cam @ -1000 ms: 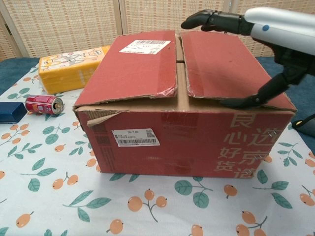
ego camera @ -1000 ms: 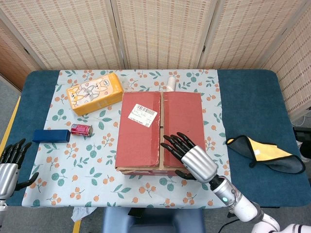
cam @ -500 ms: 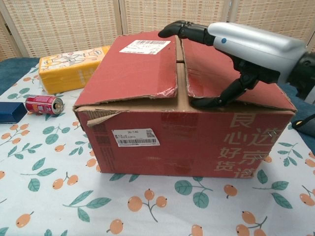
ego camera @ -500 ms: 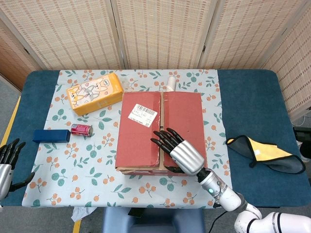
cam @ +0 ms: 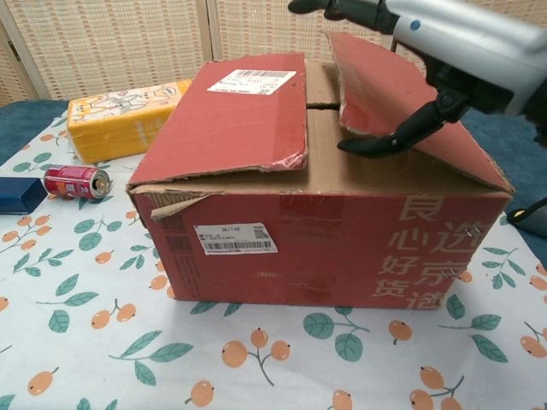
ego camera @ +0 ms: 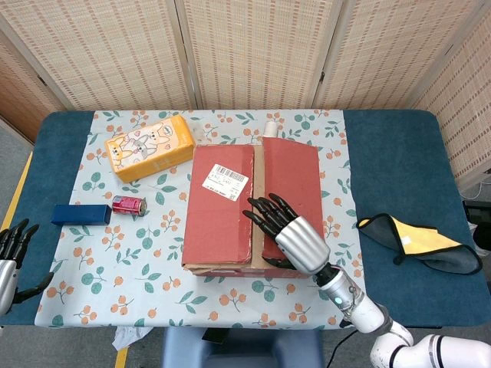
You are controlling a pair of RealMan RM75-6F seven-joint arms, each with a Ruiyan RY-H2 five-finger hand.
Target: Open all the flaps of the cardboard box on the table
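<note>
The table [ego camera: 399, 153], blue-covered with a floral cloth down its middle, carried the red cardboard box [cam: 325, 231] near its centre, just to the near side of the middle. Of the box's top flaps, the right flap [cam: 385, 94] stood tilted up along its inner edge, raised off the brown inner flap beneath, while the left flap [cam: 244, 111] with the shipping label lay flat and shut. The right hand [ego camera: 295, 234] was lifting that raised flap, open, with the thumb hooked under its near inner edge. The left hand [ego camera: 11, 253] hung at the near left edge of the table, well apart from the box, its fingers spread and holding nothing. So the task looked barely begun: one outer flap partly lifted, not folded back, the other outer flap untouched, and the inner flaps (only a strip of brown card showed between the outer ones) yet to be opened. Left of the box lay an orange tissue pack [ego camera: 149, 147] at the far side, a blue box [ego camera: 80, 214] and a small red can [ego camera: 128, 204]; a dark cloth with yellow lining [ego camera: 418, 241] lay to the right.
</note>
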